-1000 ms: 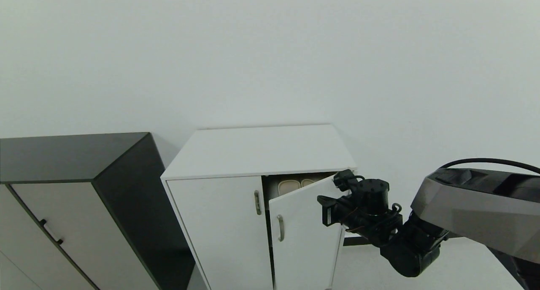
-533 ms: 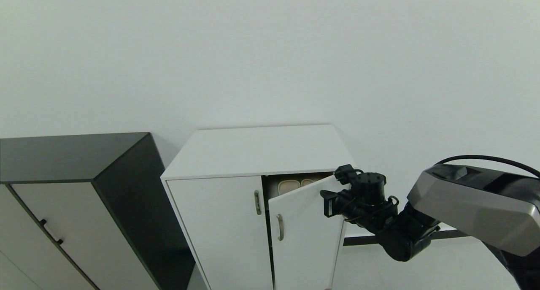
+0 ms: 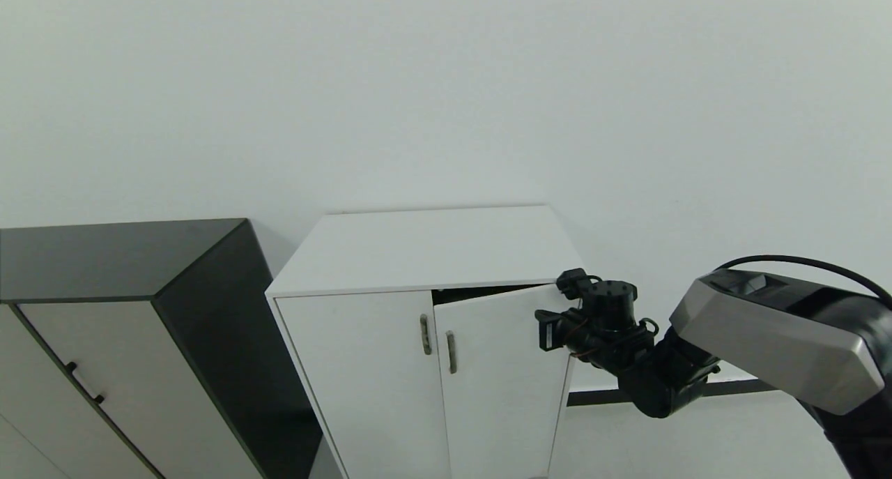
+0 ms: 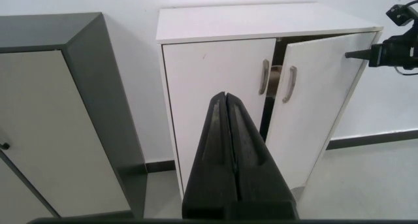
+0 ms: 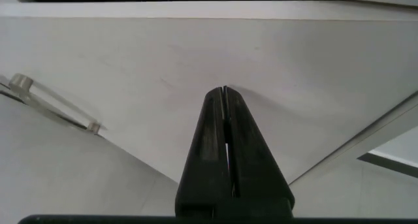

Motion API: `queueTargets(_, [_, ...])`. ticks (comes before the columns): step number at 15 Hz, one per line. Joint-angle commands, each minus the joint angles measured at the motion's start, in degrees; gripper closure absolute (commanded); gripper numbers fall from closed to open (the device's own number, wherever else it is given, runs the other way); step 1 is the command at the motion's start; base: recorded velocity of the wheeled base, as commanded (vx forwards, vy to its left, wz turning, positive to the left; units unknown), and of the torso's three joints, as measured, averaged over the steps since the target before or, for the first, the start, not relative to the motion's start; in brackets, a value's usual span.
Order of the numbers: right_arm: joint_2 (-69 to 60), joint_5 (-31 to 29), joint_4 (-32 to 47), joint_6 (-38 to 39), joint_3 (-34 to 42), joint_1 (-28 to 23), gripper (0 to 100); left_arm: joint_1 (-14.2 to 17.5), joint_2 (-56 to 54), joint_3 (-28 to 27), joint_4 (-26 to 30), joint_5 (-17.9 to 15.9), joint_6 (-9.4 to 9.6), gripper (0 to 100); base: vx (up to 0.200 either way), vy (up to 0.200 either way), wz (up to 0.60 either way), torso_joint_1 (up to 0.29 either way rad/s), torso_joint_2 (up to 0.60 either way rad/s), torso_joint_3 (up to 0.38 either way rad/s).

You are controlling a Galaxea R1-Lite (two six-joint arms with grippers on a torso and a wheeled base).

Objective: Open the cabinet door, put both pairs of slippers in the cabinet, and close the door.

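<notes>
The white cabinet (image 3: 425,249) stands against the wall with its left door (image 3: 362,374) shut. Its right door (image 3: 495,374) is ajar by a narrow gap along the top and at the handle (image 3: 451,351). My right gripper (image 3: 543,330) is shut, and its tips (image 5: 225,91) press on the door's outer face near the hinge side. The left gripper (image 4: 225,96) is shut and holds nothing, some way back from the cabinet (image 4: 261,18) and level with its doors. The slippers are partly hidden behind the door.
A dark grey cabinet (image 3: 104,256) with pale doors stands close on the white cabinet's left. A dark baseboard (image 3: 599,397) runs along the wall to the right, with bare floor below it.
My right gripper has pushed the right door from half open to nearly shut. The pale slippers seen inside earlier are now mostly covered by the door.
</notes>
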Motion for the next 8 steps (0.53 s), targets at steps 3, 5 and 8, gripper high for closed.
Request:
queueTargets(3, [1.17, -0.01, 0.53, 0.01, -1.7, -0.48, 100, 0.01, -0.01, 0.0, 0.0, -0.05, 0.02, 100, 0.0, 0.0, 0.0, 0.0, 0.0, 0.0])
queueTargets(5, [1.44, -0.01, 1.4, 0.01, -2.66, -0.74, 100, 0.01, -0.01, 0.0, 0.0, -0.05, 0.02, 100, 0.0, 0.0, 0.0, 0.0, 0.0, 0.0])
queueTargets(8, [1.53, -0.01, 1.84, 0.01, -3.45, -0.92, 100, 0.01, -0.01, 0.0, 0.0, 0.03, 0.02, 100, 0.0, 0.0, 0.0, 0.0, 0.0, 0.0])
